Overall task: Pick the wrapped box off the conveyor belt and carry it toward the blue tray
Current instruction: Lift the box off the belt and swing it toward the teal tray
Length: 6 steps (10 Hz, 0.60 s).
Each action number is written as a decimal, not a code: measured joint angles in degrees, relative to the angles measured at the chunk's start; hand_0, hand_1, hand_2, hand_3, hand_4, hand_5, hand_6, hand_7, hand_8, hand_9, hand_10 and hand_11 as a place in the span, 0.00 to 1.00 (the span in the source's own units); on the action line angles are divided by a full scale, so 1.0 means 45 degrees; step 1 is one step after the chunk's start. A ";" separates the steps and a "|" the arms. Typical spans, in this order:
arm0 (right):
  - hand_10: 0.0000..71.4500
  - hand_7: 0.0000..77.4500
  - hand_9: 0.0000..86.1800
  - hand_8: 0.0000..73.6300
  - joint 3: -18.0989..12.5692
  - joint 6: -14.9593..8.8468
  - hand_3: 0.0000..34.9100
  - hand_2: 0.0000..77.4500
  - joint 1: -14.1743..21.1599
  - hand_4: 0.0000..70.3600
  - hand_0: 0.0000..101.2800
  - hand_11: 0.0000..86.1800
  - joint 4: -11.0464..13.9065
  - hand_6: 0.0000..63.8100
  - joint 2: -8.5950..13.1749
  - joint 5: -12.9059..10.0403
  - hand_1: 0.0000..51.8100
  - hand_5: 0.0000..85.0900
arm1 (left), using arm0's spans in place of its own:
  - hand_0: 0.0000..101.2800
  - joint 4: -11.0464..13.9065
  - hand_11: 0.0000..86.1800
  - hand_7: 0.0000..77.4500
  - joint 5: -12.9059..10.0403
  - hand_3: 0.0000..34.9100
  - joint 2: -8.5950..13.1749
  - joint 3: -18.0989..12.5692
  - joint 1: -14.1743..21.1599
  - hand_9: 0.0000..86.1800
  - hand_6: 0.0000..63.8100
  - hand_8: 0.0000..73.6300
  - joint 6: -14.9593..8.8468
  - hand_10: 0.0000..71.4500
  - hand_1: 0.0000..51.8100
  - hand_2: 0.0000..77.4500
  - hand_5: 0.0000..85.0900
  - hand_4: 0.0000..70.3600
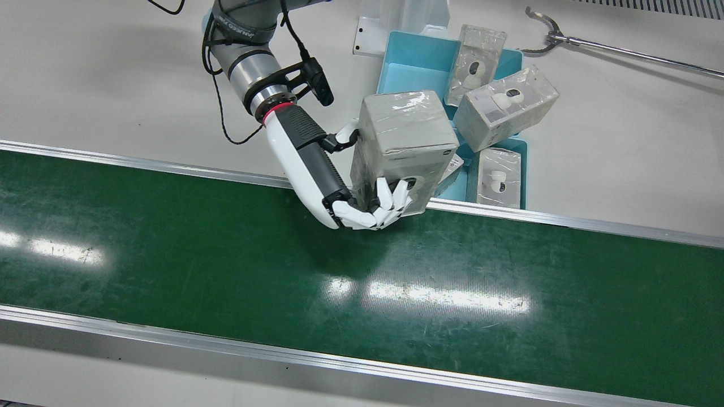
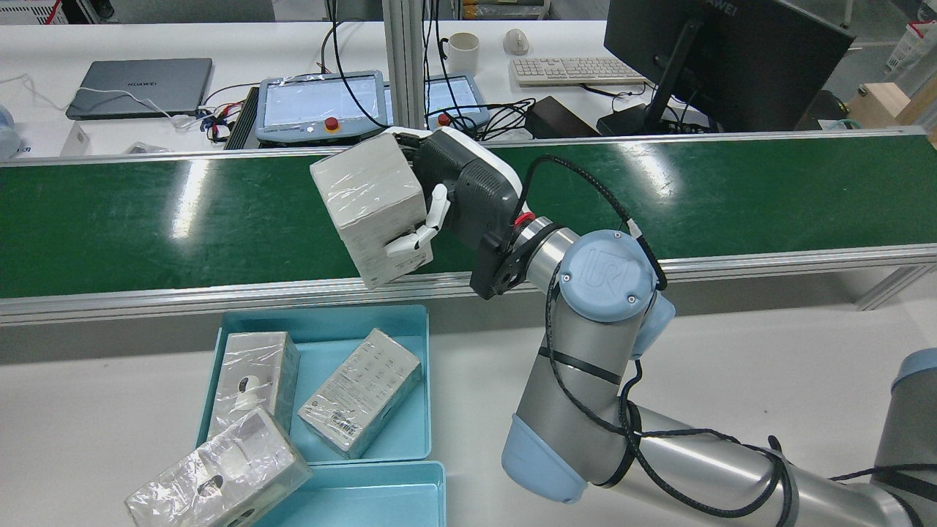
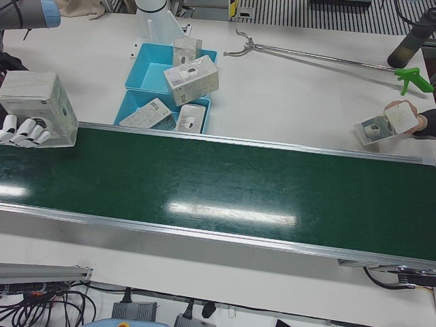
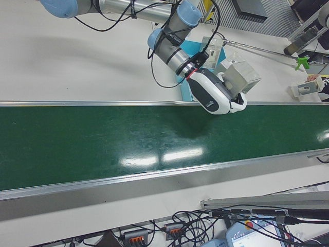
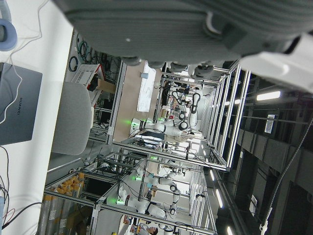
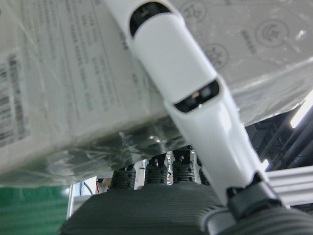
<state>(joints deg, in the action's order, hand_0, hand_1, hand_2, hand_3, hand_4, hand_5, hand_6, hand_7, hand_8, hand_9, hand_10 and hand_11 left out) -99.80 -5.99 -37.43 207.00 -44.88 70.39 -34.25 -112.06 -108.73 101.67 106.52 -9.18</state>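
The wrapped box (image 1: 404,141) is a grey carton in clear film. My right hand (image 1: 317,169) is shut on it, white fingers (image 1: 390,204) curled under its lower end and a thumb against its side. It hangs tilted in the air over the belt's rail on the tray side, seen in the rear view as box (image 2: 370,205) and hand (image 2: 468,194). The blue tray (image 1: 413,62) lies just beyond the rail, off to the side of the box (image 2: 329,351). The right hand view is filled by the box (image 6: 73,73) and one finger (image 6: 195,98). Only the grey palm (image 5: 161,24) of my left hand shows.
The green conveyor belt (image 1: 226,254) has metal rails on both sides. Four other wrapped boxes lie in and across the tray, one (image 1: 503,107) propped on its rim. A long reach grabber (image 1: 622,53) rests on the white table. A person's hand holds a small box (image 3: 402,119) at the far right.
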 joint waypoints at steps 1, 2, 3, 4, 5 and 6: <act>0.63 0.54 0.51 0.66 0.0043 -0.0033 0.01 0.43 0.0425 0.44 0.57 0.41 0.0025 0.66 0.0327 -0.0017 0.02 0.81 | 0.00 0.0000 0.01 0.01 0.0000 0.00 0.0000 0.0000 0.0000 0.00 0.01 0.01 0.0000 0.01 0.00 0.01 0.01 0.00; 0.63 0.54 0.51 0.66 0.0129 -0.0061 0.01 0.43 0.0783 0.45 0.57 0.41 0.0033 0.66 0.0596 -0.0026 0.02 0.81 | 0.00 0.0000 0.01 0.01 0.0000 0.00 0.0000 0.0000 0.0000 0.00 0.01 0.01 0.0000 0.01 0.00 0.01 0.01 0.00; 0.63 0.54 0.51 0.66 0.0218 -0.0077 0.01 0.43 0.1076 0.45 0.58 0.41 0.0030 0.66 0.0752 -0.0030 0.02 0.81 | 0.00 0.0000 0.01 0.01 0.0000 0.00 0.0000 0.0000 0.0000 0.00 0.01 0.01 0.0000 0.00 0.00 0.01 0.01 0.00; 0.63 0.54 0.51 0.66 0.0291 -0.0086 0.02 0.43 0.1393 0.48 0.56 0.41 0.0001 0.66 0.0784 -0.0039 0.02 0.81 | 0.00 0.0000 0.01 0.01 0.0000 0.00 0.0000 0.0000 0.0000 0.00 0.01 0.01 0.0000 0.01 0.00 0.01 0.01 0.00; 0.63 0.54 0.51 0.66 0.0400 -0.0085 0.04 0.43 0.1670 0.36 0.52 0.41 -0.0052 0.66 0.0798 -0.0040 0.02 0.85 | 0.00 0.0000 0.01 0.01 0.0000 0.00 0.0000 0.0000 0.0000 0.00 0.01 0.01 0.0000 0.01 0.00 0.01 0.01 0.00; 0.63 0.52 0.51 0.66 0.0558 -0.0076 0.03 0.43 0.1855 0.36 0.56 0.41 -0.0210 0.73 0.0824 -0.0009 0.02 0.85 | 0.00 0.0000 0.01 0.01 0.0000 0.00 0.0000 0.0000 0.0000 0.01 0.01 0.01 0.0000 0.00 0.00 0.01 0.01 0.00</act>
<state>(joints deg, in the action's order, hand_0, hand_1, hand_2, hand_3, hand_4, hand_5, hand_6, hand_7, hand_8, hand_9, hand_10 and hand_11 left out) -97.29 -6.34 -29.08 206.06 -41.17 70.34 -34.25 -112.06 -108.73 101.67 106.52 -9.18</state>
